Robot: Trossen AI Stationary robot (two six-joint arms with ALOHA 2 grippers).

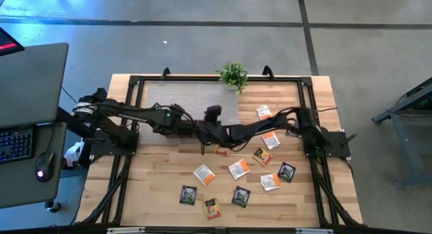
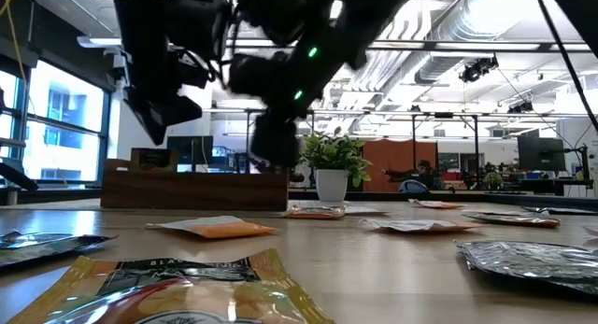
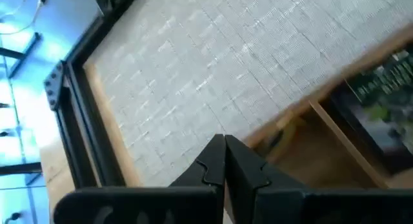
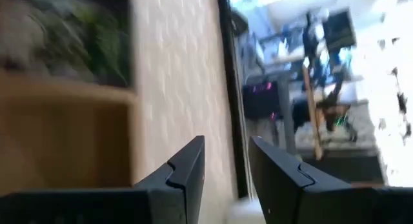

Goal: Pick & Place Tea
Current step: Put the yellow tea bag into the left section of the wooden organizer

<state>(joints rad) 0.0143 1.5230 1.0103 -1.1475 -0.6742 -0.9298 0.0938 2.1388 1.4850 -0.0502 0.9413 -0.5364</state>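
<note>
Several tea sachets lie flat on the near right part of the wooden table, among them an orange-and-white one [image 1: 204,173] and a dark one [image 1: 188,194]. They also show in the low view [image 2: 217,228]. A dark sachet [image 3: 387,101] lies in a compartment of the brown wooden tray [image 2: 196,189]. My left gripper [image 1: 196,129] is shut and holds nothing that I can see; it hangs over the tray's edge by the grey mat [image 3: 226,62]. My right gripper [image 1: 214,129] is open and empty above the tray. Both arms hide most of the tray in the high view.
A small potted plant [image 1: 233,75] stands at the table's far edge behind the mat. A black frame [image 1: 135,82] runs around the table. A desk with a keyboard and mouse [image 1: 27,143] stands left of the table.
</note>
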